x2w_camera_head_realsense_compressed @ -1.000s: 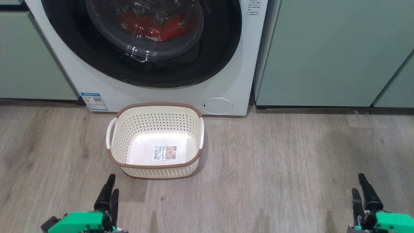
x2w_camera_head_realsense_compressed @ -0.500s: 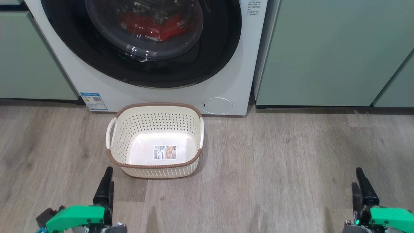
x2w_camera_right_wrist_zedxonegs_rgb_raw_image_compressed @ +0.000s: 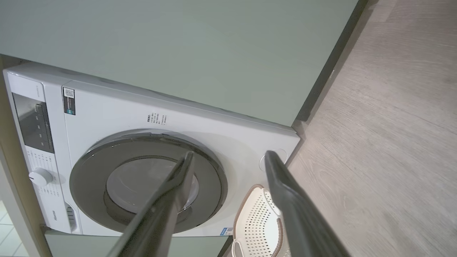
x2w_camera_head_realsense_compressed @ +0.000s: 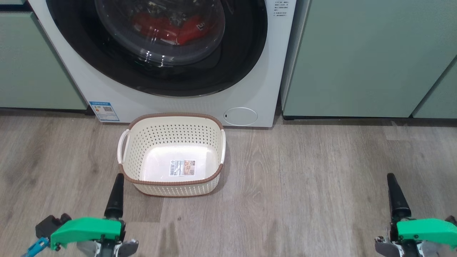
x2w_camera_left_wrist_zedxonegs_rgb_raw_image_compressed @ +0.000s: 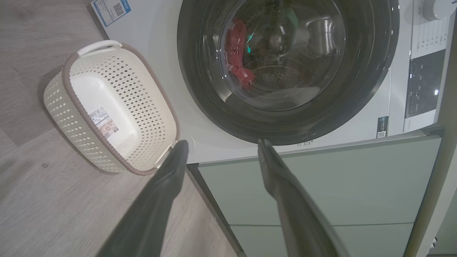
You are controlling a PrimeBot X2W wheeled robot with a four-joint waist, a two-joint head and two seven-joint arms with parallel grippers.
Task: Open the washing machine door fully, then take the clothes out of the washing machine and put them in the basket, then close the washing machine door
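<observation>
The white washing machine (x2w_camera_head_realsense_compressed: 250,96) fills the top of the head view, and its door (x2w_camera_head_realsense_compressed: 242,53), with a glossy black rim, is slightly ajar. Red clothes (x2w_camera_head_realsense_compressed: 160,26) show through the glass, also in the left wrist view (x2w_camera_left_wrist_zedxonegs_rgb_raw_image_compressed: 237,53). The cream basket (x2w_camera_head_realsense_compressed: 175,116) stands on the floor right before the machine, with only its label sticker inside. My left gripper (x2w_camera_head_realsense_compressed: 118,178) hangs open near the basket's front left corner, not touching it. My right gripper (x2w_camera_head_realsense_compressed: 391,178) is open far to the right over bare floor. Both wrist views show the fingers (x2w_camera_left_wrist_zedxonegs_rgb_raw_image_compressed: 171,178) (x2w_camera_right_wrist_zedxonegs_rgb_raw_image_compressed: 285,192) spread with nothing between them.
Pale green cabinets (x2w_camera_head_realsense_compressed: 357,57) flank the machine on both sides (x2w_camera_head_realsense_compressed: 28,64). A round service flap (x2w_camera_head_realsense_compressed: 240,116) and a blue label (x2w_camera_head_realsense_compressed: 104,111) sit low on the washer front. Wood-look floor (x2w_camera_head_realsense_compressed: 303,196) spreads around the basket. The control panel (x2w_camera_right_wrist_zedxonegs_rgb_raw_image_compressed: 34,121) appears in the right wrist view.
Both grippers have moved up the head view toward the machine, and each has turned so its two fingers line up as one. Basket and door are unmoved.
</observation>
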